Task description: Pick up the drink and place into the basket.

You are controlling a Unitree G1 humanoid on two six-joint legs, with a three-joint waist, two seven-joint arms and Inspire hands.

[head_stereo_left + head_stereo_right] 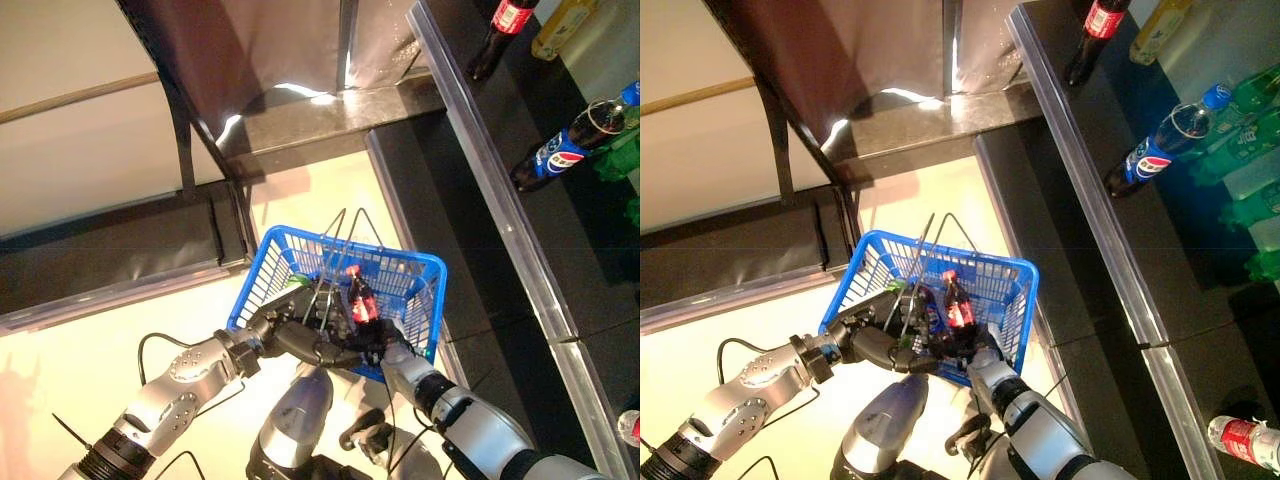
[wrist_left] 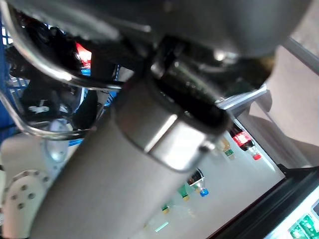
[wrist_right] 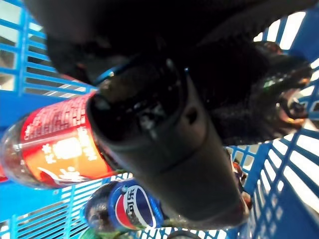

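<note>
My left hand (image 1: 300, 338) is shut on the thin wire handles (image 1: 340, 250) of the blue basket (image 1: 420, 264) and holds it raised in front of me. My right hand (image 1: 388, 345) reaches over the near rim and is shut on a dark cola bottle with a red label (image 1: 361, 296), held on its side inside the basket. In the right wrist view my hand (image 3: 164, 134) curls round this bottle (image 3: 55, 149). A blue-labelled bottle (image 3: 132, 209) lies below it in the basket. The left wrist view shows the wire handles (image 2: 45, 69).
A dark shelf with a metal rail (image 1: 500, 200) runs along the right. On it stand a cola bottle (image 1: 505, 25), a yellow bottle (image 1: 560, 25), a blue-labelled bottle (image 1: 575, 140) and green bottles (image 1: 1250, 150). A red-labelled bottle (image 1: 1245, 440) lies at the lower right. A dark low bench (image 1: 110, 260) is at the left.
</note>
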